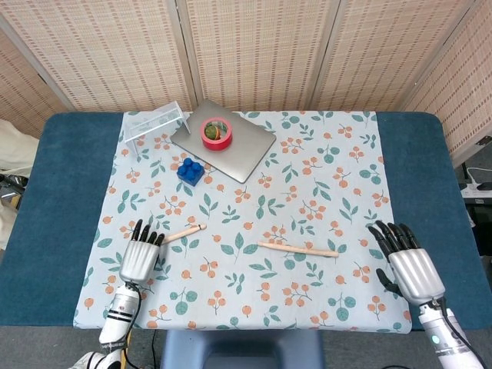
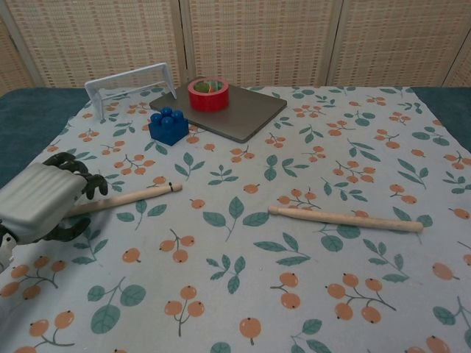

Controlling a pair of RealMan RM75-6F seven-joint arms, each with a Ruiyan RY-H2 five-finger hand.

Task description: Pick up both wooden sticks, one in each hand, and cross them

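On the floral tablecloth, nearer the robot than the blue block, both sticks lie flat. The left hand is down at the outer end of the left stick, fingers loosely spread, holding nothing. The right hand, open and empty, sits well apart from the right stick. A round stick may roll away from closing fingers.

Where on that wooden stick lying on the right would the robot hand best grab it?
Probably near the right-hand end of the right stick, coming from above with the right robot hand. It lies flat, thin and crosswise on the cloth, with that end nearest the hand.
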